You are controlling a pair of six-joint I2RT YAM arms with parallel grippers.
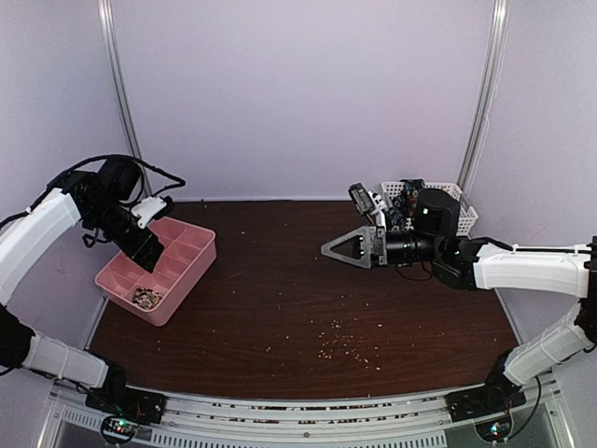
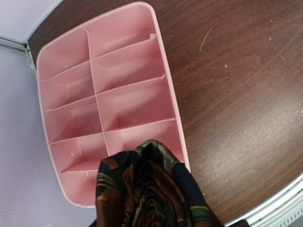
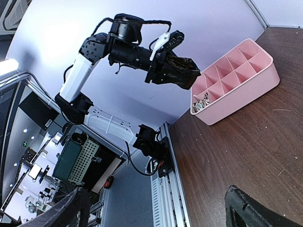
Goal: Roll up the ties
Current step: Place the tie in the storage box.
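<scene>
**A:** The left gripper (image 1: 147, 245) is clamping the dark tie (image 2: 151, 189), already rolled, and hanging it above the tray (image 1: 194, 280). What is threatening here?

**B:** The roll is looking loose, with folds bulging outward. If the jaws are opening from this height, it is likely springing apart as it falls, or catching a divider and ending across two cells. Which cell it is aiming at, I cannot tell.

**A:** And the coil (image 1: 146, 299) lying in the tray's nearest corner cell?

**B:** A drop landing there is risking knocking it open. The tray is also sitting askew near the left edge of the table (image 1: 280, 289), so a downward push on its wall could be tipping or sliding it.

**A:** And the right gripper (image 1: 338, 249)?

**B:** It is hovering above the table with its jaws spread wide, holding nothing. It is just beside the basket (image 1: 464, 213), where what look like more ties (image 1: 403, 191) are lying. Reaching in, it may be snagging two at once, or dragging the light basket along.
</scene>
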